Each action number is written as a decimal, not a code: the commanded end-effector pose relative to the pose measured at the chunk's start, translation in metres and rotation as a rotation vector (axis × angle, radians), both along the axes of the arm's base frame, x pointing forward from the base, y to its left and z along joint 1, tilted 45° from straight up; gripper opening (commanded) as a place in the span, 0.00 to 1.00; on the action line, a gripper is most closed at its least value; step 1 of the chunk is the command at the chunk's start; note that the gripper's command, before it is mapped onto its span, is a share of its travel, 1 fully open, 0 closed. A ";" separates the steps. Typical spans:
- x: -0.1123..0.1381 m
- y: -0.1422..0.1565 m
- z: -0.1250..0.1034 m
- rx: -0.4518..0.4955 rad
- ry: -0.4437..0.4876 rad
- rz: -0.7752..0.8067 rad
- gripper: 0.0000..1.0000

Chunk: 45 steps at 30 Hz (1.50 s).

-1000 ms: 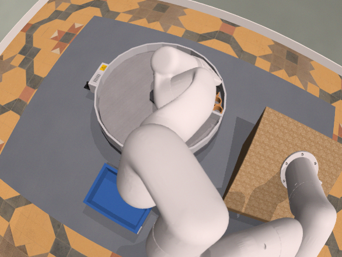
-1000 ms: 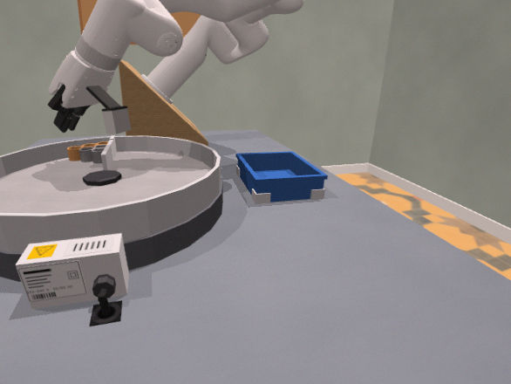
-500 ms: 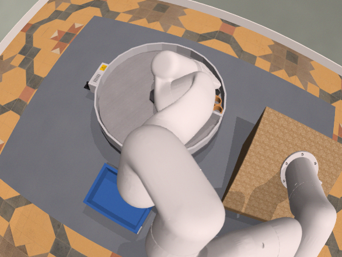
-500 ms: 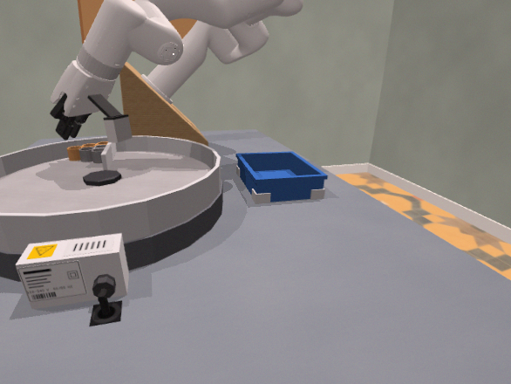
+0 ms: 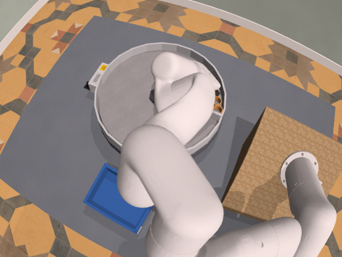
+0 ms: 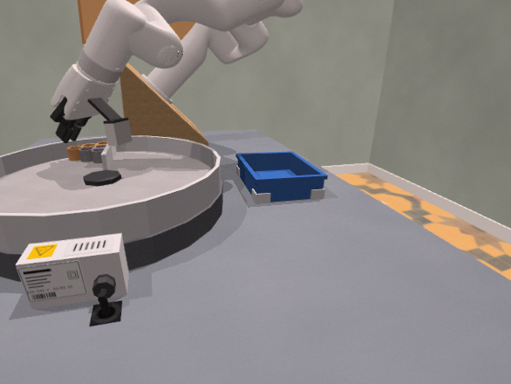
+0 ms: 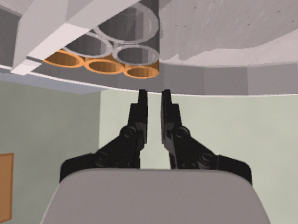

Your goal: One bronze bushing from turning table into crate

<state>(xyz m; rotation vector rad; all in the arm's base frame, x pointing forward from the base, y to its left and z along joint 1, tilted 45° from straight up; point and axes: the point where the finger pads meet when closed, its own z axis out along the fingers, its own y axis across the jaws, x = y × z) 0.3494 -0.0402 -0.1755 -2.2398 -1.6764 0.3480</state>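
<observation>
The turning table is a round grey tray with a low rim. A cluster of short bushings stands near its far rim: bronze ones and grey ones. In the wrist view, bronze bushings lie beside grey ones. In the overhead view only two bronze bushings show past the arm. My gripper hangs just above the cluster, fingers nearly together with nothing between them. The blue crate stands empty beside the table, and it also shows in the overhead view.
A grey camera on my arm hangs over the tray by the bushings, above a black hub. A control box with a knob sits in front. A wooden block carries the arm's base.
</observation>
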 end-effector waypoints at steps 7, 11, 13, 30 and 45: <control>0.000 0.005 -0.007 -0.002 -0.003 -0.003 0.14; -0.001 0.006 -0.008 -0.002 -0.003 -0.003 0.14; -0.001 0.006 -0.008 -0.002 -0.003 -0.003 0.14; -0.001 0.006 -0.008 -0.002 -0.003 -0.003 0.14; -0.001 0.005 -0.008 -0.002 -0.003 -0.003 0.14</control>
